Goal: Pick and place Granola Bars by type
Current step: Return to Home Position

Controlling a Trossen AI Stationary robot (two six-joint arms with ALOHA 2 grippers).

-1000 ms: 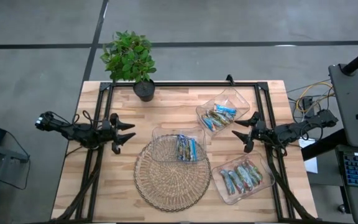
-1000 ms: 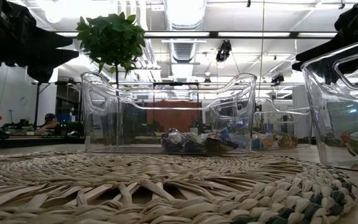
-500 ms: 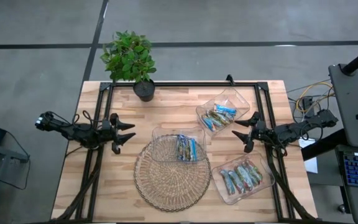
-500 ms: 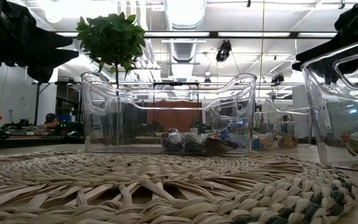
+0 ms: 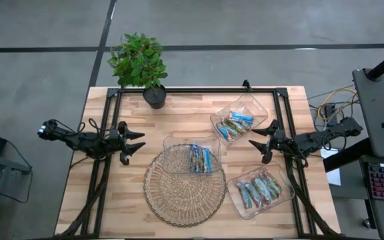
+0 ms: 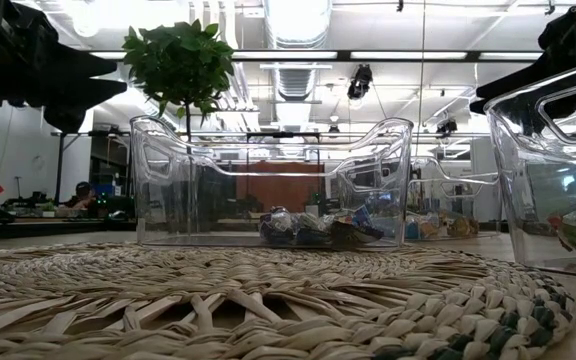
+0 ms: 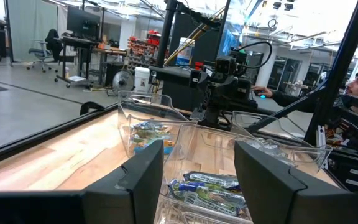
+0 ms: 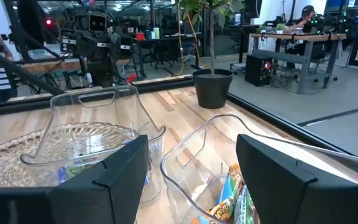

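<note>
Slim shiny-wrapped granola bars (image 5: 200, 159) are sorted in clear plastic trays (image 5: 173, 150) at centre, one and five o'clock. The left hand (image 5: 141, 141) at nine and right hand (image 5: 253, 138) at three are released, empty; only homing is judged left.

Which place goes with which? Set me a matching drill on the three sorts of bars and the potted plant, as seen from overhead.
Things:
1. blue bars
2. green-silver bars
3. mixed-colour bars
4. potted plant

Places:
A. back edge of the table, left of centre
B. middle bin, overlapping the woven mat
C. front-right bin, off the mat
D. back-right bin

Pairs: 1-B, 2-C, 3-D, 4-A.

The left gripper and right gripper hang open and empty at the sides.
</note>
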